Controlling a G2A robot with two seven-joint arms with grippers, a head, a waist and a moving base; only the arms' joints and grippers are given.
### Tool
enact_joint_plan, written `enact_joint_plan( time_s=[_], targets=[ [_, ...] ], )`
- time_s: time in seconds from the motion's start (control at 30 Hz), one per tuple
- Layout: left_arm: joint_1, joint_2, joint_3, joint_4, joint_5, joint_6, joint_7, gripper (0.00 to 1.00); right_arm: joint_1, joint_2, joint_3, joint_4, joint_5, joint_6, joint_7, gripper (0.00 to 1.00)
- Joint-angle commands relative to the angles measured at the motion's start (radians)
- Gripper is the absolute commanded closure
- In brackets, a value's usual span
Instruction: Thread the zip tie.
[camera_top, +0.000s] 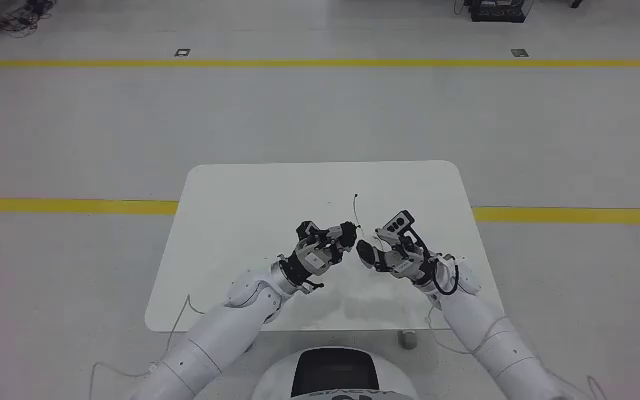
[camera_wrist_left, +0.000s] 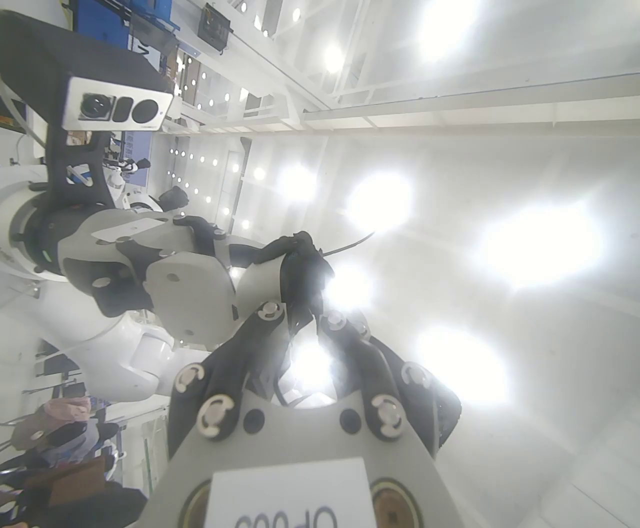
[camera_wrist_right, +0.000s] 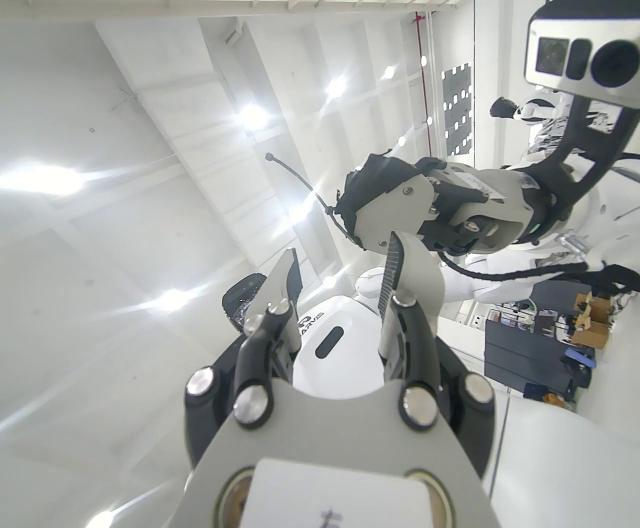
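Observation:
A thin black zip tie (camera_top: 356, 210) stands up above the white table (camera_top: 230, 210), its small head at the top end. My left gripper (camera_top: 345, 233) is shut on the tie's lower part. In the left wrist view its black fingers (camera_wrist_left: 300, 280) pinch the tie (camera_wrist_left: 350, 244), whose free end pokes out past them. My right gripper (camera_top: 368, 250) is open and sits just beside the left one, both raised over the table's near middle. In the right wrist view the open right gripper (camera_wrist_right: 342, 260) holds nothing, and the left gripper (camera_wrist_right: 350, 210) holds the zip tie (camera_wrist_right: 295, 175) beyond it.
The table top has rounded corners, with bare surface to the left, right and far side of the grippers. Yellow floor lines (camera_top: 90, 206) run behind the table. A small grey object (camera_top: 407, 338) lies at the table's near edge.

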Motion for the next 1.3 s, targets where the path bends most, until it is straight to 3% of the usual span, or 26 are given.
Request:
enact_joint_plan(
  time_s=[0.0,1.0,1.27],
  targets=[
    [0.000,0.000,0.000,0.000,0.000,0.000,0.000,1.00,0.003,-0.001,-0.002,0.003,0.002,-0.002,0.000,0.66],
    [0.000,0.000,0.000,0.000,0.000,0.000,0.000,1.00,0.035,-0.020,-0.018,0.046,0.006,-0.029,0.000,0.87],
    [0.000,0.000,0.000,0.000,0.000,0.000,0.000,1.00,0.034,-0.023,-0.016,0.048,0.000,-0.026,0.000,1.00]
  ],
)
